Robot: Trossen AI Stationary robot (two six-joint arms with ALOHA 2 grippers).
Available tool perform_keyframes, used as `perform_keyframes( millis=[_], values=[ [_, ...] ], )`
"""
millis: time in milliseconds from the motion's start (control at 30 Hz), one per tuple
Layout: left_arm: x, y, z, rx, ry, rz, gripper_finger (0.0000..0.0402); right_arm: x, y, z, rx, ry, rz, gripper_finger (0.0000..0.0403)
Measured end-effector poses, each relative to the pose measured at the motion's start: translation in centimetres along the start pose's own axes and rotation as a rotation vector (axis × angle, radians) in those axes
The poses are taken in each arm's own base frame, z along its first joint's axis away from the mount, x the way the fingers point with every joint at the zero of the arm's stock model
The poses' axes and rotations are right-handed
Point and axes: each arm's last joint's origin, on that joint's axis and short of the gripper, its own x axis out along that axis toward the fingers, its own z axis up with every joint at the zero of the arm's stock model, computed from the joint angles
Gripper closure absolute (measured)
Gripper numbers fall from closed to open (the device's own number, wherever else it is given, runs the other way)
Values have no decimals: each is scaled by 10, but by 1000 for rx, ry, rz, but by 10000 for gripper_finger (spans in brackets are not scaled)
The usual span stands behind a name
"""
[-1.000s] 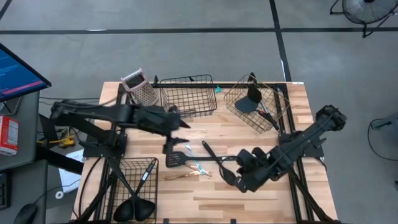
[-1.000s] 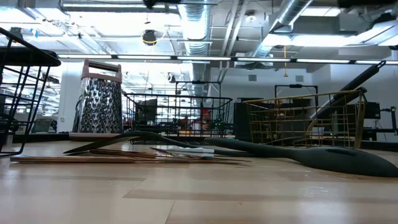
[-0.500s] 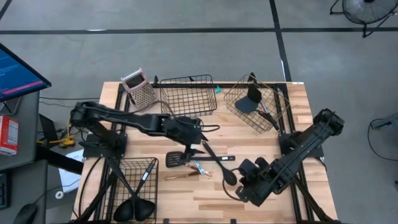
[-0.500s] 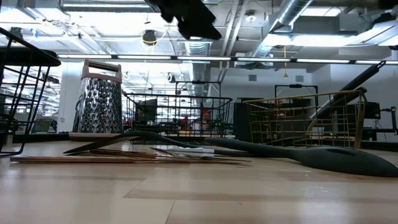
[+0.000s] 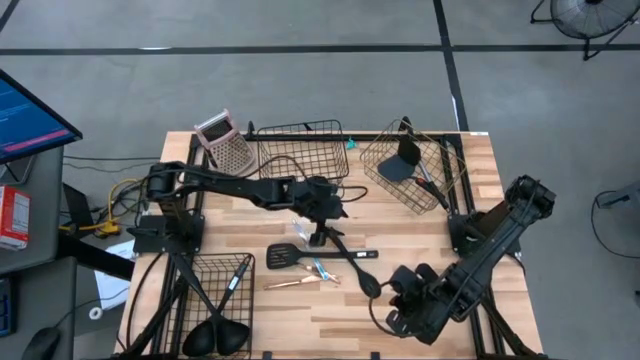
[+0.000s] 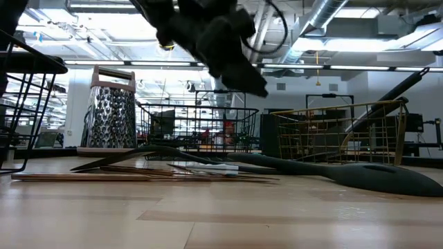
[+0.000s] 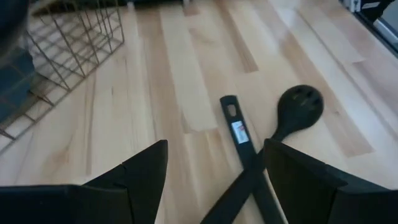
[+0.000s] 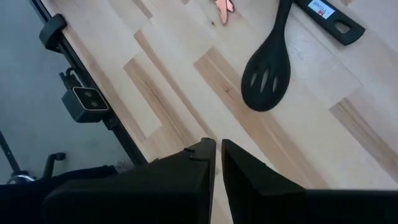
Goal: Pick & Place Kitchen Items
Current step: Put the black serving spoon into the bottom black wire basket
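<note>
While right pincer (image 5: 400, 318) idles, left pincer (image 5: 322, 236) gapes over slotted spoon (image 5: 350, 265).

The light wooden desk (image 5: 420, 235) carries a box grater (image 5: 223, 140), a black wire basket (image 5: 300, 152), a copper wire basket (image 5: 410, 165) and another black basket (image 5: 222, 280). Mid-desk lie a slotted turner (image 5: 285, 256), a crossing slotted spoon (image 5: 350, 264) and two slim copper pieces (image 5: 295, 282).

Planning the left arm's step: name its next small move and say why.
Probably lower the left gripper straight down. Its fingers are open and it hangs above the crossed handles of the slotted spoon and black turner, touching neither. The right gripper waits near the table's front edge.
</note>
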Motion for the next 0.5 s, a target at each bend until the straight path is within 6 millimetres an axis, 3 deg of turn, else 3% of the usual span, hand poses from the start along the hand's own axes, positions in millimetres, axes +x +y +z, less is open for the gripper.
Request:
perform_keyframes(
  millis=[167, 500],
  values=[
    [20, 6, -15, -16, 31, -36, 151, 0, 0, -1, 1, 1, 1, 376],
    [55, -4, -43, 36, 118, -80, 151, 0, 0, -1, 1, 1, 0, 375]
  ],
)
